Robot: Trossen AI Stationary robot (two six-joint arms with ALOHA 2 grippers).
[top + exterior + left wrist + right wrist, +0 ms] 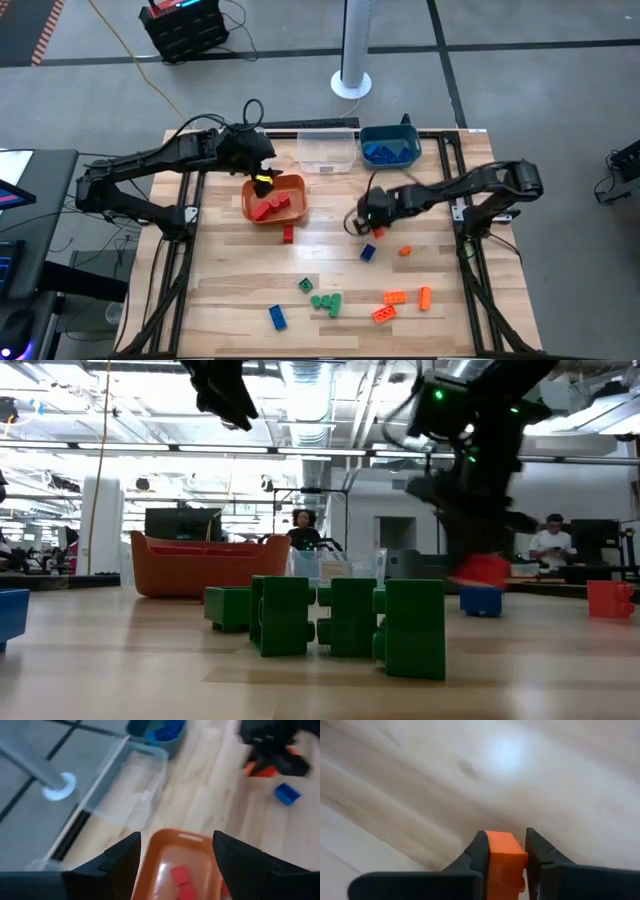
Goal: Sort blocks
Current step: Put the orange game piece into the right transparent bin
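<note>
right tool (pixel 502 857) pinches a studded orange block (pixel 504 855), its lower half hidden between the fingers; left tool (pixel 175 855) gapes wide over the orange bin (pixel 170 845).

Open wood at table (pixel 240 290) centre and the whole 9 o'clock side. Blocked: orange bin (pixel 292 186), clear bin (pixel 326 150) and teal bin (pixel 390 146) along 12 o'clock. Loose blocks (pixel 325 301) scatter 5 to 6 o'clock. Right gripper (pixel 366 226) low just right of centre.
</note>
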